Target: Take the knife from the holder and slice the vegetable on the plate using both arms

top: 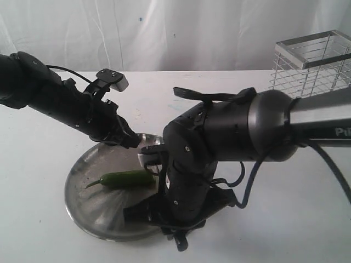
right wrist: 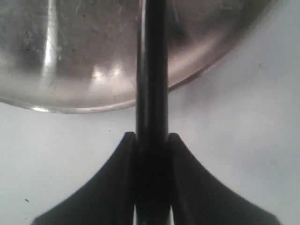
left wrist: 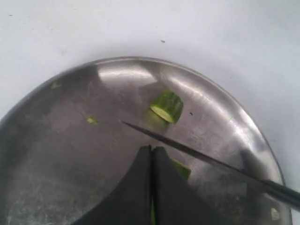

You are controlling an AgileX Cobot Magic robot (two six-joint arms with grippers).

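The green vegetable lies on the steel plate. My left gripper is over the plate's far side, shut, fingertips together. Green vegetable shows just behind and beside its fingers; whether they touch it I cannot tell. A cut piece lies apart on the plate. My right gripper is shut on the knife's black handle, just off the plate's rim. The thin dark blade slants across the plate past the left fingertips. The right arm hides the knife's blade in the exterior view.
The chrome wire holder stands at the back right on the white table. Small green scraps lie on the plate. A white cloth backdrop hangs behind the table.
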